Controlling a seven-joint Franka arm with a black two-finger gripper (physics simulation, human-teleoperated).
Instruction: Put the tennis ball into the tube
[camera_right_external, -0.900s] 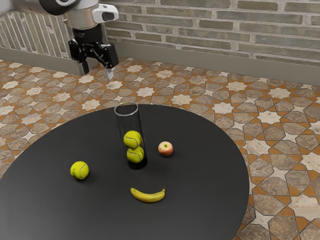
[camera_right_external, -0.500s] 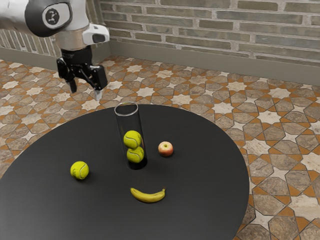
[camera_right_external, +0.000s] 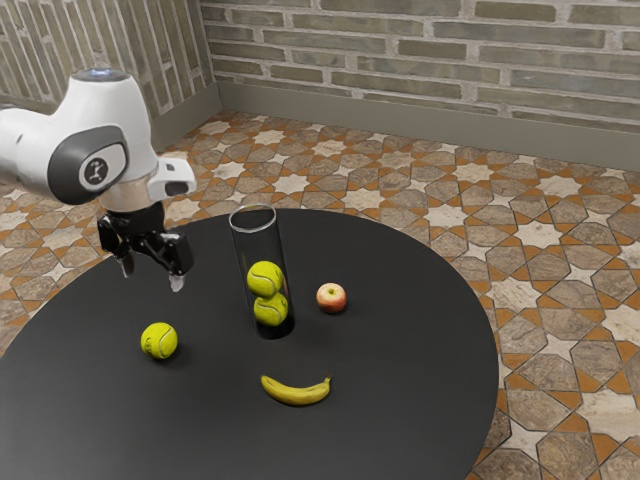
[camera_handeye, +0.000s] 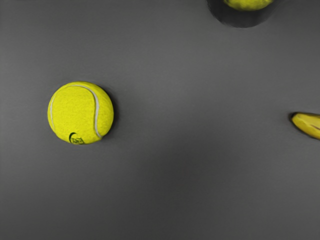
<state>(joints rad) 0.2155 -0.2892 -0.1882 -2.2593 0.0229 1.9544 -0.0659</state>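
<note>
Holding two tennis balls (camera_right_external: 265, 279) — clear tube (camera_right_external: 259, 245); upright

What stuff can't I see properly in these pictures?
- Wrist view: most of the banana, cut off by the edge.
- Wrist view: the rest of the tube, cut off by the edge.
- Wrist view: letters on the loose ball, too small.
- Exterior view: the arm's base, past the edge.

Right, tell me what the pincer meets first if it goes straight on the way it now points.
Probably the loose tennis ball, or the tabletop beside it; the open pincer points down roughly there, though depth is unclear.
</note>
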